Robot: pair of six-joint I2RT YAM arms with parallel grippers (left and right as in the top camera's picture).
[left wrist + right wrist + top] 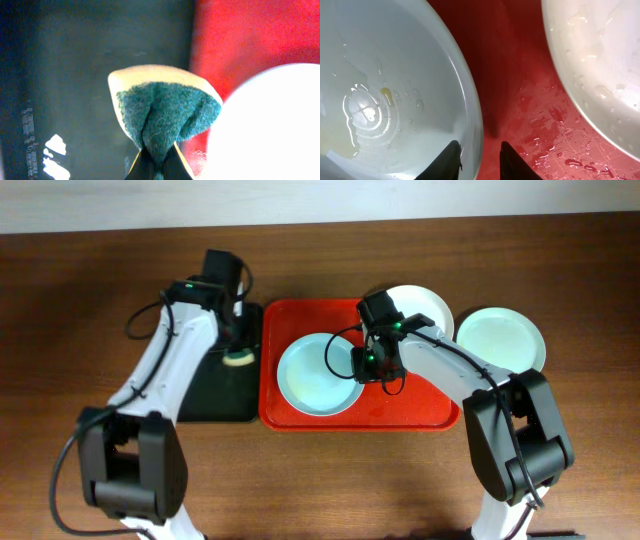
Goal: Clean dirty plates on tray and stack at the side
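Observation:
A pale blue plate (315,375) lies on the red tray (400,410), and the right wrist view shows it wet, with a small yellow smear (386,92). My right gripper (368,365) is part open around this plate's right rim, one finger inside the plate (451,160) and one outside over the tray (512,162). A white plate (425,308) overlaps the tray's far right corner. Another pale plate (500,340) rests on the table to the right. My left gripper (238,352) is shut on a green and yellow sponge (165,110) over the black tray (215,395).
The black tray (75,75) lies directly against the red tray's left side. Water droplets cover the red tray (555,135) between the two plates. Brown tabletop runs all around both trays.

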